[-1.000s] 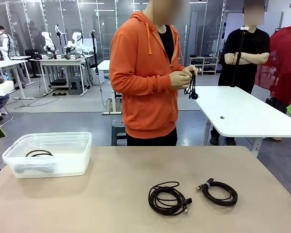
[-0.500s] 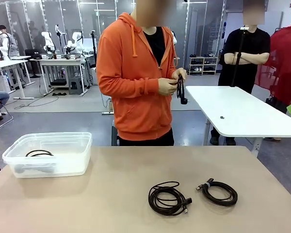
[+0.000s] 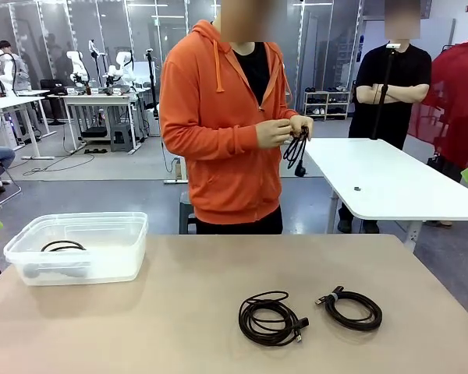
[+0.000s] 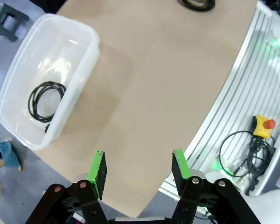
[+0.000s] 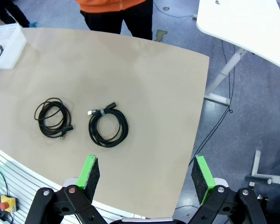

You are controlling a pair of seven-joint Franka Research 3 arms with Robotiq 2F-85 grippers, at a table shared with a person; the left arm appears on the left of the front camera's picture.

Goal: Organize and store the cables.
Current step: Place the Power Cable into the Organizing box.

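Note:
Two cables lie coiled on the tan table (image 3: 179, 312): a looser coil (image 3: 271, 318) and a tidier one (image 3: 351, 308) to its right. Both show in the right wrist view, the loose coil (image 5: 53, 118) and the tidy coil (image 5: 108, 126), below my open right gripper (image 5: 145, 173). A third coil (image 3: 62, 246) rests inside the clear bin (image 3: 125, 261) at the left. My left gripper (image 4: 139, 169) hovers open and empty over the table, beside the bin (image 4: 81, 79) and its coil (image 4: 46, 100). Across the table a person in an orange hoodie holds another black cable (image 3: 296, 146) in both hands.
A white table (image 3: 390, 183) stands behind the person at the right, with another person in black behind it. In the left wrist view, part of a coil (image 4: 196, 3) shows at the top edge. The table's near edge borders a slatted rail (image 4: 233, 121).
The person has shifted a little left and keeps handling the cable in both hands. The coils on the table and the bin have not moved.

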